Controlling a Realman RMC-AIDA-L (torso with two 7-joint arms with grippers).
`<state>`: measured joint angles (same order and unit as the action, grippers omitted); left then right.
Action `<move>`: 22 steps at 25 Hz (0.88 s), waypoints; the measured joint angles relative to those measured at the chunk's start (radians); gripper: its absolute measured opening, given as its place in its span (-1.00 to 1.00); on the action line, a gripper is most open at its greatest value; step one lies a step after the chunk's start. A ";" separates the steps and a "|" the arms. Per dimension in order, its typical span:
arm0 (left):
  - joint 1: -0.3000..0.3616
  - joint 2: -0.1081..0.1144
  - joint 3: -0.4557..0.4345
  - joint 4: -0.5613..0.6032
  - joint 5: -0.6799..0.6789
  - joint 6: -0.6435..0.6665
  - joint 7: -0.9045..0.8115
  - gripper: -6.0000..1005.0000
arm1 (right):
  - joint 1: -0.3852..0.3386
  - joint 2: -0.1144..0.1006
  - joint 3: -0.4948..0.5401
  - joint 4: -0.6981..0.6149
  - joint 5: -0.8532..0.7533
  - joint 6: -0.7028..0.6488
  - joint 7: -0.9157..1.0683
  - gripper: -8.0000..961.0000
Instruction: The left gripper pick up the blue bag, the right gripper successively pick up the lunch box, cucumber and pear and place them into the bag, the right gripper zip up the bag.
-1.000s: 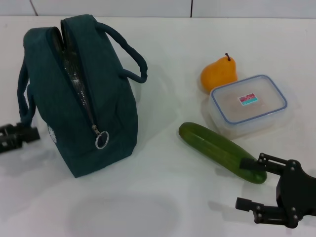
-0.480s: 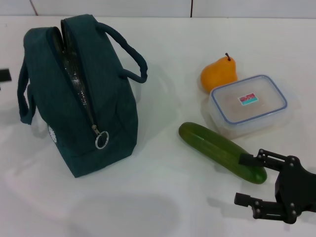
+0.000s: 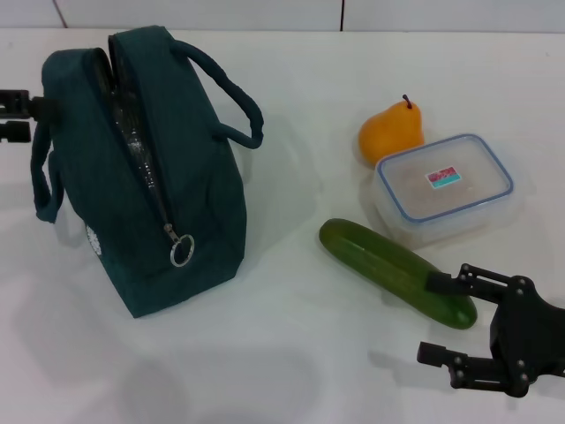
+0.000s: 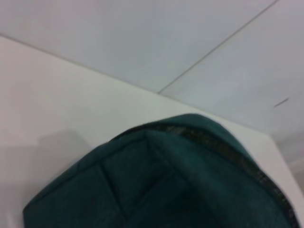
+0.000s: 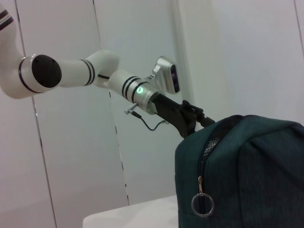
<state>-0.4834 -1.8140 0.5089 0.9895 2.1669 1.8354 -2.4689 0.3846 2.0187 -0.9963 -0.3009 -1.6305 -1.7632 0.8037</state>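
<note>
The dark blue-green bag stands upright on the left of the white table, its top zipper open and a ring pull hanging at the near end. My left gripper is open at the far left, beside the bag's left handle and not holding it. It also shows at the bag's top in the right wrist view. The left wrist view shows the bag's top close below. My right gripper is open and empty, just in front of the cucumber. The clear lunch box and the orange pear lie behind the cucumber.
The white table extends between the bag and the food items. A white wall runs along the table's far edge.
My left gripper has moved from above the table beside the bag's near left corner, back and up to the bag's left handle. The right gripper has barely shifted.
</note>
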 joint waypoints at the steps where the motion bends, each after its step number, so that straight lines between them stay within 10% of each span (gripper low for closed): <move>1: -0.007 -0.001 0.005 0.000 0.014 -0.002 -0.004 0.67 | 0.001 0.000 0.000 0.000 0.000 0.000 0.000 0.63; 22: -0.097 -0.011 0.094 0.003 0.066 -0.004 -0.131 0.64 | 0.002 0.000 -0.001 0.003 0.000 0.015 0.000 0.63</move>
<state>-0.5809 -1.8246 0.6025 0.9927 2.2330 1.8314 -2.6000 0.3866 2.0187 -0.9971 -0.2979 -1.6306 -1.7482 0.8038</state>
